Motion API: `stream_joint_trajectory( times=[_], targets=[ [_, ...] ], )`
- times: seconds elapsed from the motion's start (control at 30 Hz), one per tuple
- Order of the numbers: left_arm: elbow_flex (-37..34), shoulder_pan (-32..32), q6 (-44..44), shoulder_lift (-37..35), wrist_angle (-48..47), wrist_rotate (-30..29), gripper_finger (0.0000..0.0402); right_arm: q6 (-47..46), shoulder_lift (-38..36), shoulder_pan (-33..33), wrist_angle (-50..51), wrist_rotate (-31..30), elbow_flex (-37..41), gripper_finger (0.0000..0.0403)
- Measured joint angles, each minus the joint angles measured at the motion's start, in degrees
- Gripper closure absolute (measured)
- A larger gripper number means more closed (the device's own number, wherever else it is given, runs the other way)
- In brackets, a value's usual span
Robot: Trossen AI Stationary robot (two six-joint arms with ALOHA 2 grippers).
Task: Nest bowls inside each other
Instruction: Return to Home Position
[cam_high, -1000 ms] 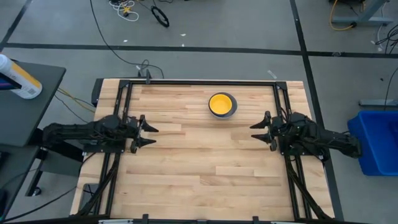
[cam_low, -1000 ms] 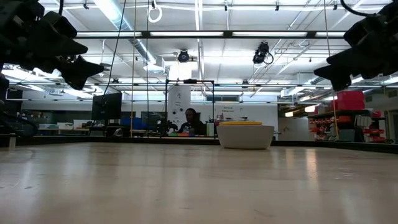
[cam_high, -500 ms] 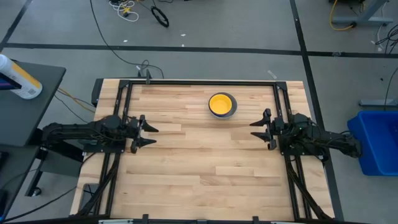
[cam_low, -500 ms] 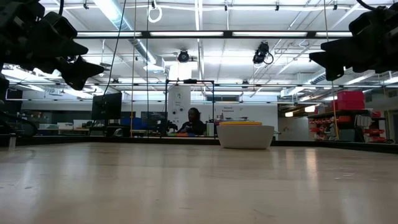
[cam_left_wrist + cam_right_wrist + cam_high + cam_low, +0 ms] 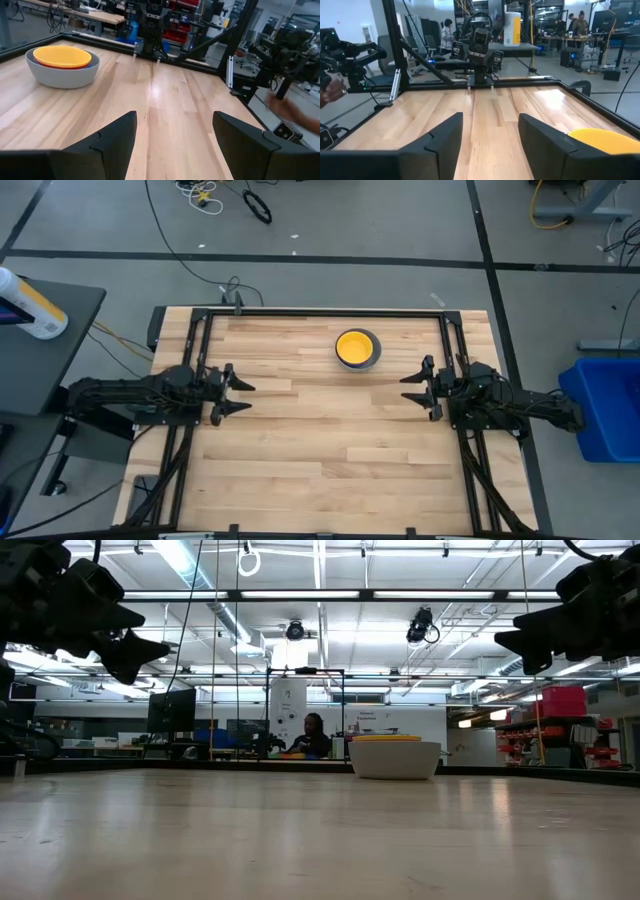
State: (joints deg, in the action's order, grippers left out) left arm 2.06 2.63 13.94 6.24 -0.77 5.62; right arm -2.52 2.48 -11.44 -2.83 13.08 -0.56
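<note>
While the left claw (image 5: 250, 398) and right claw (image 5: 404, 388) hang open and empty at the worktop's (image 5: 320, 450) sides, the nested bowls (image 5: 357, 348) sit near its far edge — yellow bowl (image 5: 61, 55) topmost, grey bowl (image 5: 62, 76) outermost — probably light, stiff, slick plastic, best pinched at the rim.

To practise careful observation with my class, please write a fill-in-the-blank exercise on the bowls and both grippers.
1. The topmost bowl of the nest is ____.
2. The outermost bowl, holding the others, is ____.
3. The left gripper and the right gripper hover at opposite sides, both ____ and holding nothing.

Missing words: yellow; grey; open.
</note>
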Motion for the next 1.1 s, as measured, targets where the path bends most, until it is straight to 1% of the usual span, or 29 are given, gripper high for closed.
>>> stream_joint_trajectory(
  times=[0.17, 0.63, 0.8, 1.1],
  targets=[
    [0.0, 0.0, -1.0, 0.0, 0.7, 0.0, 0.0134, 0.0, 0.0, 0.0, 0.0, 0.0, 0.0, 0.0191],
    [0.2, 0.0, -14.0, 0.0, 1.3, -0.2, 0.0134, 0.0, 0.0, 0.0, 0.0, 0.0, 0.0, 0.0178],
    [0.2, 0.0, -17.3, 0.0, 1.3, -0.2, 0.0134, 0.0, 0.0, 0.0, 0.0, 0.0, 0.0, 0.0185],
    [0.3, 0.0, -20.2, 0.0, 1.3, -0.3, 0.0134, 0.0, 0.0, 0.0, 0.0, 0.0, 0.0, 0.0203]
  ],
)
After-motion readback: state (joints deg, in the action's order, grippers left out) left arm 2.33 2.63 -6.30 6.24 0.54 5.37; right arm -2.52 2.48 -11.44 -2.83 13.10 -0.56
